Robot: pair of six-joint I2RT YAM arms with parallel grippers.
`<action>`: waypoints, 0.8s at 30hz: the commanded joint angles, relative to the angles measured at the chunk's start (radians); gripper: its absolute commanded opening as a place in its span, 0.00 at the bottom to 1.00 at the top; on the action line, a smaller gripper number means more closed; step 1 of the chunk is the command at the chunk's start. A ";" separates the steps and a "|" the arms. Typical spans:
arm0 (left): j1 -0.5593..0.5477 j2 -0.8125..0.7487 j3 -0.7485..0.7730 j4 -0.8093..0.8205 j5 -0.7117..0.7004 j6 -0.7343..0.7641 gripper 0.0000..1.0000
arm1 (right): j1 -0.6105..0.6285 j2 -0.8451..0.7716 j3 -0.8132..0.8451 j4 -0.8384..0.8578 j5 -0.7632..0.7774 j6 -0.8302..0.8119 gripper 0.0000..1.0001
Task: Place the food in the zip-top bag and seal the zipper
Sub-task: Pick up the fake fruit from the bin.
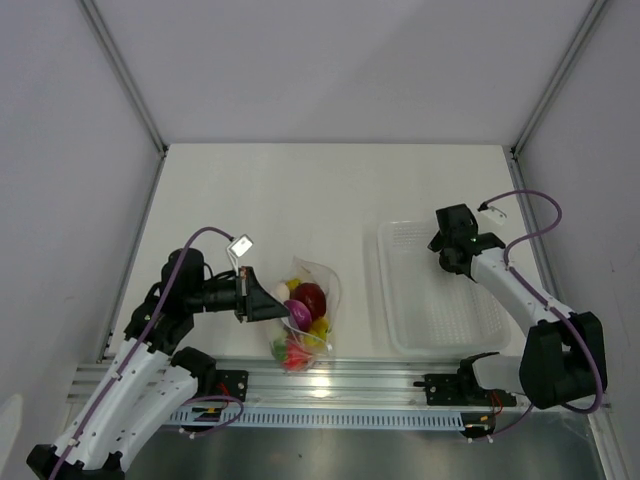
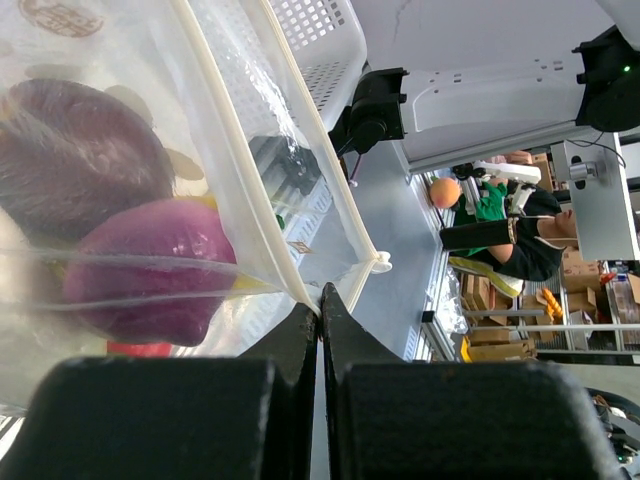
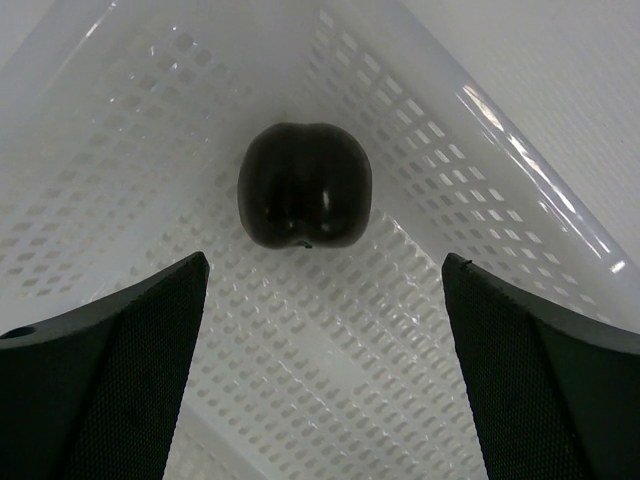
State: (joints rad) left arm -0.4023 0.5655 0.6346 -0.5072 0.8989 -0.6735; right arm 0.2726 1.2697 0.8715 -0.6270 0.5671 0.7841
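1. The left gripper [image 2: 320, 297] is clamped shut on the zipper [image 2: 250, 170] of the zip-top bag [image 1: 312, 272].
2. The bag is held up by its rim; a purple piece [image 2: 150, 265] and a dark red fruit [image 2: 80, 150] are enclosed in it.
3. A round brown print [image 2: 60, 15] on the bag is too blurred to be read.
4. The right gripper [image 3: 325, 262] is held wide open above a dark round piece [image 3: 305, 185] in a corner of the white tray [image 3: 480, 130].

No writing on the zip-top bag [image 2: 232, 120] or elsewhere is legible.
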 commanded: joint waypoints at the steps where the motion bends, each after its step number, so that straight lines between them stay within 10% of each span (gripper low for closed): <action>1: 0.007 0.004 -0.004 0.038 0.023 -0.005 0.00 | -0.021 0.057 -0.005 0.104 -0.016 -0.022 0.99; 16: 0.007 0.040 0.002 0.032 -0.006 0.000 0.01 | -0.042 0.263 0.009 0.254 -0.015 -0.022 0.94; 19: 0.007 0.045 0.002 0.027 -0.009 0.005 0.01 | -0.044 0.293 0.011 0.288 -0.012 -0.029 0.82; 24: 0.008 0.043 0.004 0.012 -0.020 0.011 0.01 | -0.044 0.303 0.021 0.273 -0.004 -0.055 0.30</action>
State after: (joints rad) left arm -0.4023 0.6083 0.6189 -0.4892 0.8928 -0.6792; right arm 0.2333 1.5642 0.8703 -0.3702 0.5350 0.7345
